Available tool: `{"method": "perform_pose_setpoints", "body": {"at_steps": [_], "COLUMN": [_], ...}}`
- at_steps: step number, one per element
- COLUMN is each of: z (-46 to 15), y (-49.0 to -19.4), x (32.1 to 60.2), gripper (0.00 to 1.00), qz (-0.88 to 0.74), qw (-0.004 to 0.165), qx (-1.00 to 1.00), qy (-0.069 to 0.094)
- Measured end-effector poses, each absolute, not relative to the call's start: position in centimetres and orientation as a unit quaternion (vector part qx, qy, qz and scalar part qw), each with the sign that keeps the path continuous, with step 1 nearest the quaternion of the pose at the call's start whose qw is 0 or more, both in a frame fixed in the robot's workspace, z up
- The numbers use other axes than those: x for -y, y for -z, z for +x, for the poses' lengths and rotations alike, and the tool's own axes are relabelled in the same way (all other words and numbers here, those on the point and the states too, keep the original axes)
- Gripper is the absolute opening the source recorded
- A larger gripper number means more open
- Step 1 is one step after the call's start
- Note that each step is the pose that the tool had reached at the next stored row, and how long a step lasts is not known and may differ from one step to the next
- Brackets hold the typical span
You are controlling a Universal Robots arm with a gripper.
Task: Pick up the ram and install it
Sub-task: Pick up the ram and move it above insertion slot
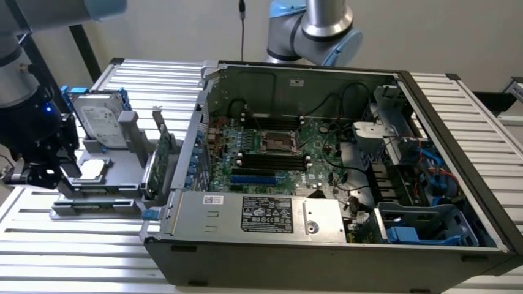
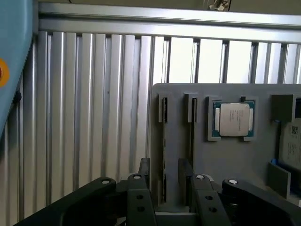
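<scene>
So here's where we're at: the pincer [image 1: 51,176] sits at the exterior view's left, off the end of the grey holder [image 1: 122,165] on the slatted desk [image 1: 457,98], well apart from the open case [image 1: 327,257]. In the wrist view the pincer [image 2: 164,165] is about half open, with one finger [image 2: 144,172] on each side of a narrow slot in the holder [image 2: 225,160]. The ram [image 2: 164,141] stands on edge in that slot, so we only see it as a thin dark strip. We can't tell if the fingers touch it, but nothing is gripped. There's a second slot [image 2: 193,117] just beside it, and we can't make out what's in that one. Past that, the CPU [image 2: 233,118] lies flat in its own pocket, with the desk's [image 2: 94,117] aluminium slats behind the holder. From the exterior view the holder also carries the CPU [image 1: 93,169], an upright hard drive [image 1: 98,122] and a green card [image 1: 163,144] standing near the case wall. Inside the case the motherboard [image 1: 278,147] lies flat, with the black memory slots [image 1: 274,161] in a row near its middle – far from the ram.
</scene>
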State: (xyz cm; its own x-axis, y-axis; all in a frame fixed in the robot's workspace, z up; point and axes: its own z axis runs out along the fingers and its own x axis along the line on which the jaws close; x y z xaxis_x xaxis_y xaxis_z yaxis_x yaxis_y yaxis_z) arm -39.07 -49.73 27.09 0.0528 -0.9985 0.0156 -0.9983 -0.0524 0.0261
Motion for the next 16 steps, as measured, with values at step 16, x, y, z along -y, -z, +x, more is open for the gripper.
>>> {"method": "perform_pose_setpoints", "body": {"at_steps": [16], "z": [-39.1], "y": [-24.7], "x": [49.7], "gripper": [0.38], "qz": [0.746], "qw": [0.015], "qx": [0.666], "qy": [0.003]}}
